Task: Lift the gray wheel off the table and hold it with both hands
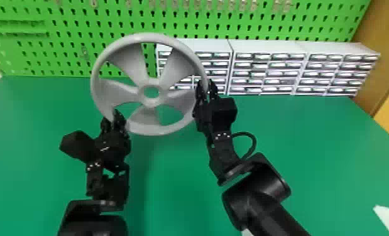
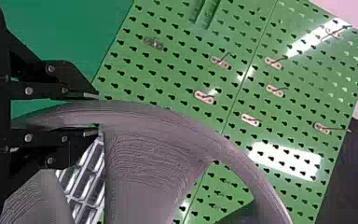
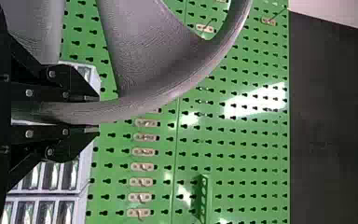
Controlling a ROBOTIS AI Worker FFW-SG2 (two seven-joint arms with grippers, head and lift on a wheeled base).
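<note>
Left arm (image 1: 93,219) and right arm (image 1: 253,201) reach up from the bottom edge of the head view, nearest the camera. At their ends, the left gripper (image 1: 112,116) is clamped on the lower-left part of the rim, and the right gripper (image 1: 206,84) has the right-hand side, with rim between its fingers. Held between them is the gray wheel (image 1: 152,101), its spoked face tipped up toward the camera. Beyond stand the drawer units (image 1: 265,45) and green pegboard (image 1: 2,56).

I'd judge the lift made and the two-handed hold in hand; the wheel seems to be above the green table (image 1: 313,150), though from this steep angle the gap beneath is hard to read. Next calls for little: keep both grips firm and level, since uneven arm motion could twist the rim loose.
</note>
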